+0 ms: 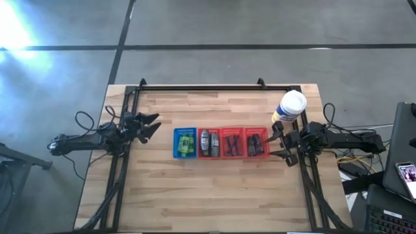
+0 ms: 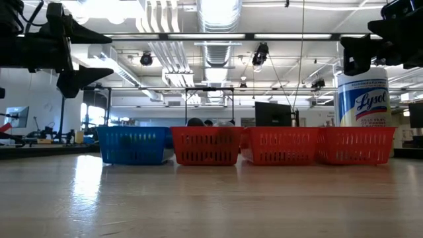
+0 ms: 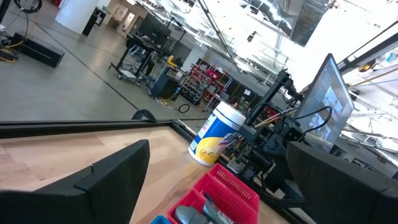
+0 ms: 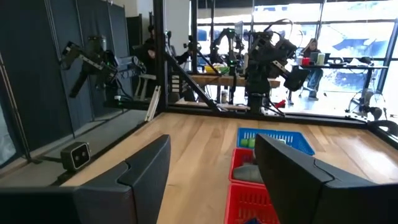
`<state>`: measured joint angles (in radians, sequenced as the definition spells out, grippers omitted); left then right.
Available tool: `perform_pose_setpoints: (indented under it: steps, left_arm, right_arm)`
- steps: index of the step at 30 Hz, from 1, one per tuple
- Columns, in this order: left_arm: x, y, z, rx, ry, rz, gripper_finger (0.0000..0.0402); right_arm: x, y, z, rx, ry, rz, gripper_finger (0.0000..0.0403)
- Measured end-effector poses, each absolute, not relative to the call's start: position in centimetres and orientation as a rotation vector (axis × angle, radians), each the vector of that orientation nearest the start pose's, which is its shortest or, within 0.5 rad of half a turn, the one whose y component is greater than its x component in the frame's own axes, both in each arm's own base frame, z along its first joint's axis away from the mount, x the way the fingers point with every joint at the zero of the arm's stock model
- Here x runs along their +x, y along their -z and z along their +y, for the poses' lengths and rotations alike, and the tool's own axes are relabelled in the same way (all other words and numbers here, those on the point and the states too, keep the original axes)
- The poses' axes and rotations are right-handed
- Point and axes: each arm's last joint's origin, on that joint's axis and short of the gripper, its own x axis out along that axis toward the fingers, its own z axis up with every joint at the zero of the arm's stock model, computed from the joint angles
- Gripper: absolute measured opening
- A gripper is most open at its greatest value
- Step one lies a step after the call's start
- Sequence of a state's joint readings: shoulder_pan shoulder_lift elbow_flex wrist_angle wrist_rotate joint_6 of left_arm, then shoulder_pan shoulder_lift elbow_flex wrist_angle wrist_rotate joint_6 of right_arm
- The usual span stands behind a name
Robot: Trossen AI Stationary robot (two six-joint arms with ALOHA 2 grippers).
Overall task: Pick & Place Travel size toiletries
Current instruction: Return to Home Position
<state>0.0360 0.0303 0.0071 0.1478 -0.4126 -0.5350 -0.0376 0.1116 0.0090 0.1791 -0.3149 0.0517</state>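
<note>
Four small baskets stand in a row at the table's middle. The blue basket (image 1: 184, 142) holds bright green little bottles (image 1: 187, 143). The red basket next to it (image 1: 208, 142) holds grey oval sticks (image 1: 205, 141). The two red baskets further right hold thin dark razors (image 1: 231, 143) and dark brown tubes (image 1: 256, 143). My left gripper (image 1: 155, 127) hovers open to the left of the blue basket, above the table. My right gripper (image 1: 278, 142) hovers open just right of the rightmost red basket (image 1: 256, 151). Neither gripper holds anything.
A large white-and-yellow round canister (image 1: 290, 107) stands upright at the table's far right, just beyond my right gripper. A black frame rail (image 1: 214, 87) runs along the far edge. Bare wood lies on the near half of the table (image 1: 208, 195).
</note>
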Motion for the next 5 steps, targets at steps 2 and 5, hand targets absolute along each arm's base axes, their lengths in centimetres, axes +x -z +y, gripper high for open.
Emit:
perform_pose_setpoints:
  steps: [2, 5]
  left_arm:
    - [9.55, -17.75, 1.51, -0.549, -0.405, -0.24, 0.0383]
    - [9.55, -17.75, 1.51, -0.549, -0.405, -0.241, 0.0383]
  right_arm:
    - [10.28, -17.47, 0.51, 0.038, -0.279, -0.068, 0.0237]
    - [10.29, -17.46, 0.51, 0.038, -0.279, -0.066, 0.0247]
